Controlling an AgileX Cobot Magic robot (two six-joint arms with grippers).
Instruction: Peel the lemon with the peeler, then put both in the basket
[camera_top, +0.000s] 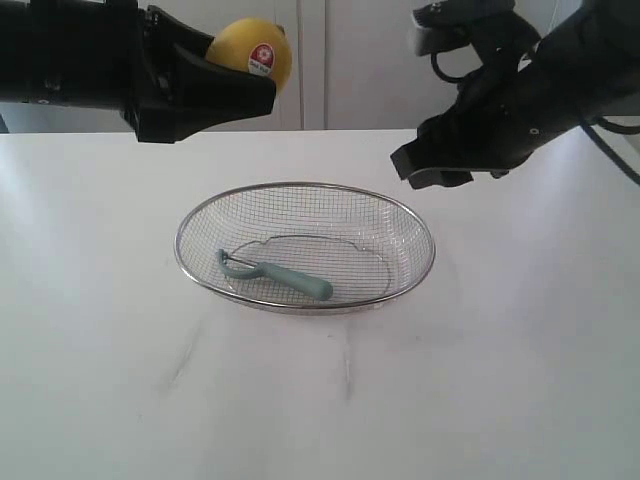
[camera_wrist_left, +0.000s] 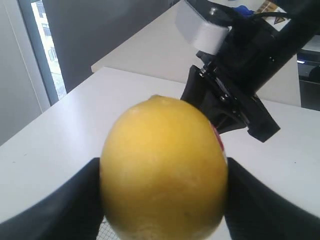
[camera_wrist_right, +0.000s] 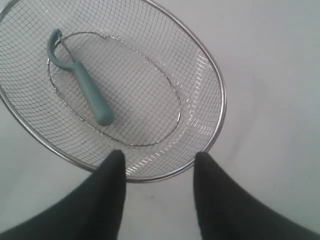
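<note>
**Lemon held aloft on the left, peeler in the basket, right jaws empty.**

The left gripper (camera_top: 240, 75) has its jaws clamped on the lemon (camera_top: 240, 45), high over the table (camera_top: 520, 380) and off to one side of the basket (camera_top: 300, 185). The peeler (camera_top: 285, 277) lies flat on the mesh, below and beyond the right gripper (camera_wrist_right: 159, 156). That gripper's jaws stand apart with nothing between them, and the rim passes just under their tips. If the left jaws let go here, the round lemon would likely miss the basket and roll away. If the right jaws drop straight down, they may catch the rim and tip the light basket.
</note>
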